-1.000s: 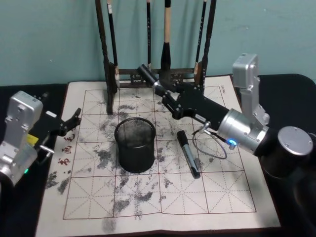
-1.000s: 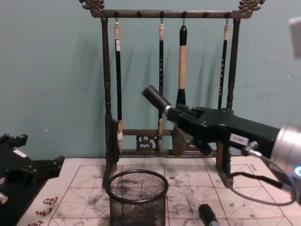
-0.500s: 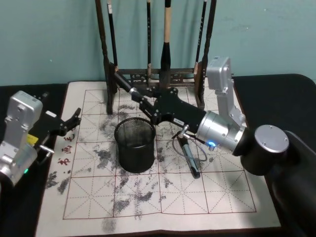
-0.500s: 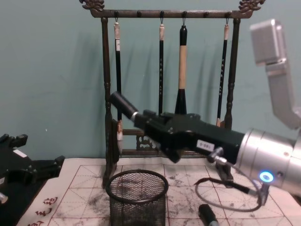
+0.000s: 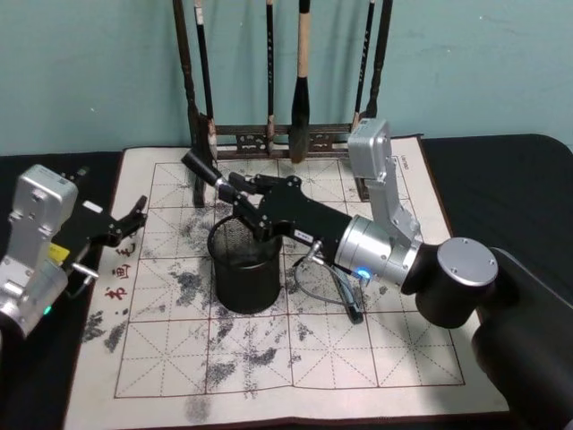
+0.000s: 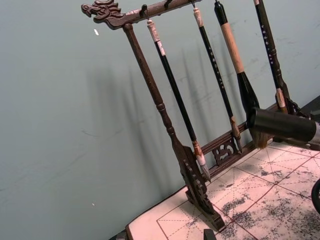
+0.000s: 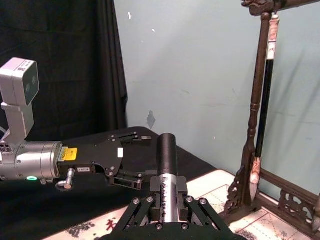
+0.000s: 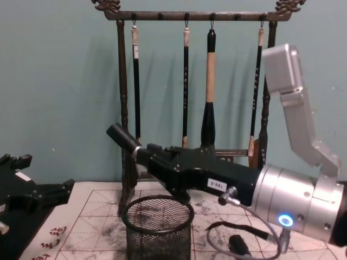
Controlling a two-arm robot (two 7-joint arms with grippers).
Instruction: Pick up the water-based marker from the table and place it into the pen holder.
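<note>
My right gripper (image 5: 243, 194) is shut on a water-based marker (image 5: 204, 172) with a black cap and a silver barrel. It holds the marker tilted above the far rim of the pen holder (image 5: 246, 269), a black wire-mesh cup on the mat. From the chest, the marker (image 8: 124, 140) sticks up and left out of the gripper (image 8: 157, 158), just above the pen holder (image 8: 157, 230). The right wrist view has the marker (image 7: 167, 152) clamped between the fingers (image 7: 149, 201). My left gripper (image 5: 132, 218) rests open at the mat's left edge.
A second black marker (image 5: 351, 302) lies on the mat right of the cup, partly under my right arm. The tall wooden brush rack (image 5: 285, 134) with hanging brushes stands close behind. The ink-stained grid mat (image 5: 269, 358) has free room in front.
My right gripper has carried the marker leftward and forward, from behind and right of the cup to above its rim. The left arm has not moved.
</note>
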